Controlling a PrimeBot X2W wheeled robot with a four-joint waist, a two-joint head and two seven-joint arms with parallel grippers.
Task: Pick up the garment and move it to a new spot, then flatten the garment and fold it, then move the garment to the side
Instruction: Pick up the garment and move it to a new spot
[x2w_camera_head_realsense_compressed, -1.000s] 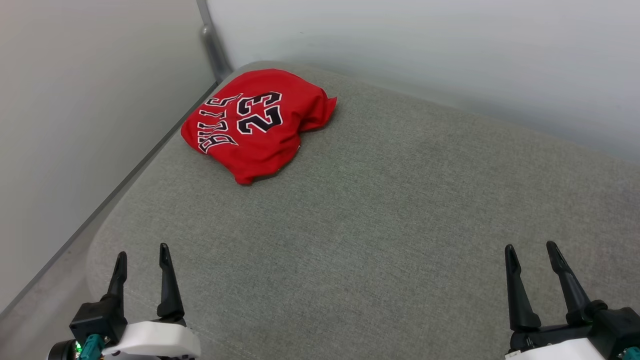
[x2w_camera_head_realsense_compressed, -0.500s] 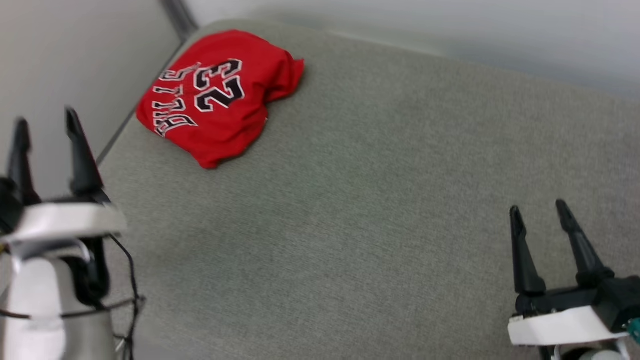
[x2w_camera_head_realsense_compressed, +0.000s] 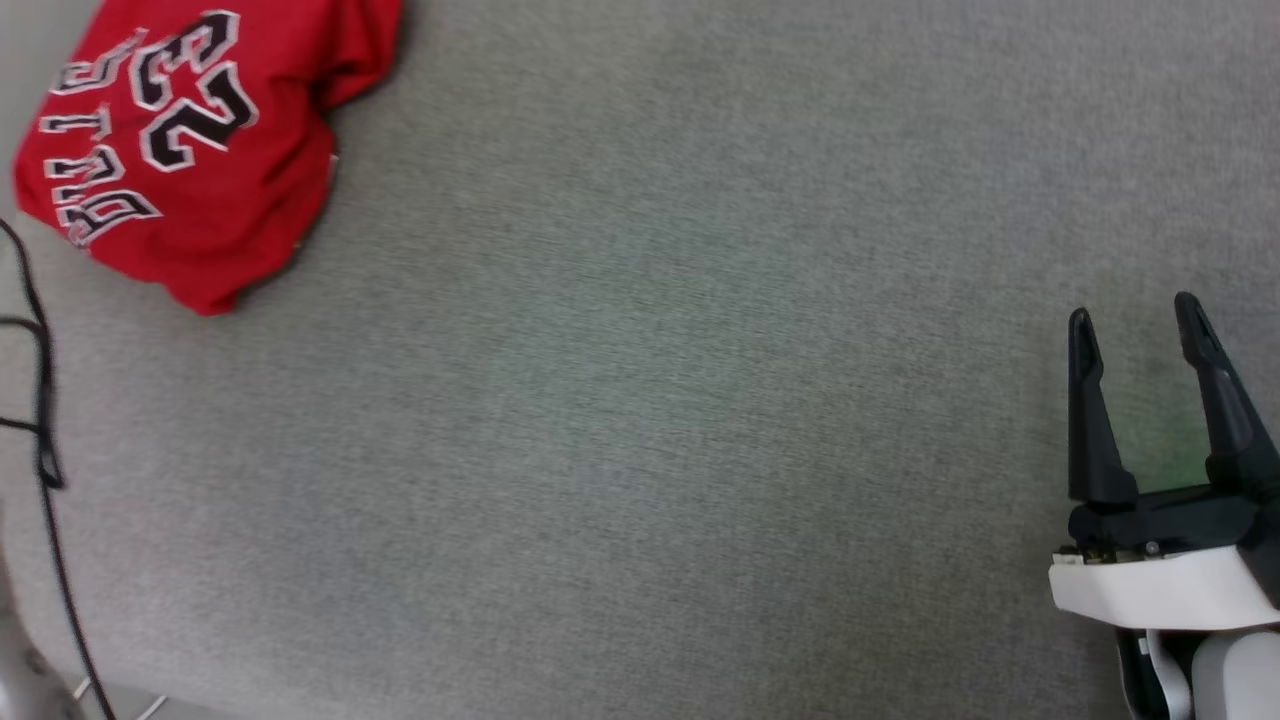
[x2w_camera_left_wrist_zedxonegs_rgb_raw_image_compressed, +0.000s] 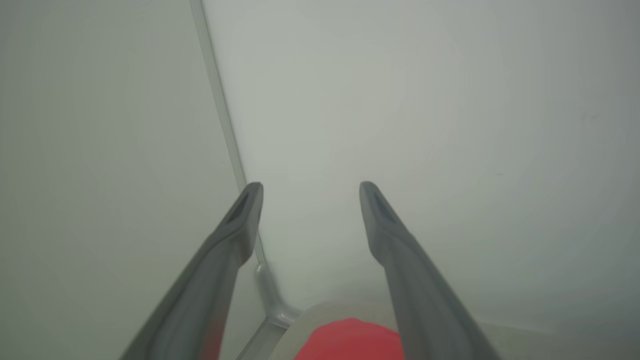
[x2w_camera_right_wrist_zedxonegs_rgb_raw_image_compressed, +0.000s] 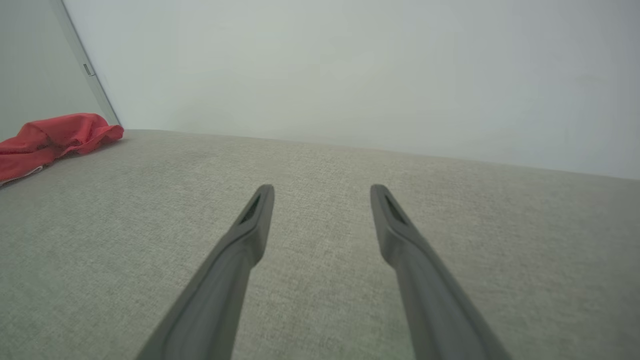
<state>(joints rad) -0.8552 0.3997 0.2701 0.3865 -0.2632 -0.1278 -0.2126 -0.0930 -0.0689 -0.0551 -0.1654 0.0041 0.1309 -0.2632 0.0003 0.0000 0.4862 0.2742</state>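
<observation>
The garment (x2w_camera_head_realsense_compressed: 190, 160) is a red jersey with black "BULLS" and "23", lying bunched at the far left corner of the grey cushion (x2w_camera_head_realsense_compressed: 650, 400). In the right wrist view the garment (x2w_camera_right_wrist_zedxonegs_rgb_raw_image_compressed: 55, 137) is a low red heap far to the left. My right gripper (x2w_camera_head_realsense_compressed: 1135, 320) hovers open and empty over the cushion's right side, far from the garment. In the left wrist view my left gripper (x2w_camera_left_wrist_zedxonegs_rgb_raw_image_compressed: 310, 186) is open and empty, pointing at the wall corner, with the garment (x2w_camera_left_wrist_zedxonegs_rgb_raw_image_compressed: 350, 340) low between its fingers.
Pale walls (x2w_camera_right_wrist_zedxonegs_rgb_raw_image_compressed: 350, 75) close the cushion at the back and left, meeting at a grey corner strip (x2w_camera_left_wrist_zedxonegs_rgb_raw_image_compressed: 225, 130). A black cable (x2w_camera_head_realsense_compressed: 40, 420) hangs at the head view's left edge.
The head camera has tilted down and turned, so the garment slid to the upper left of its view. My left gripper rose and left that view. Both grippers stayed open.
</observation>
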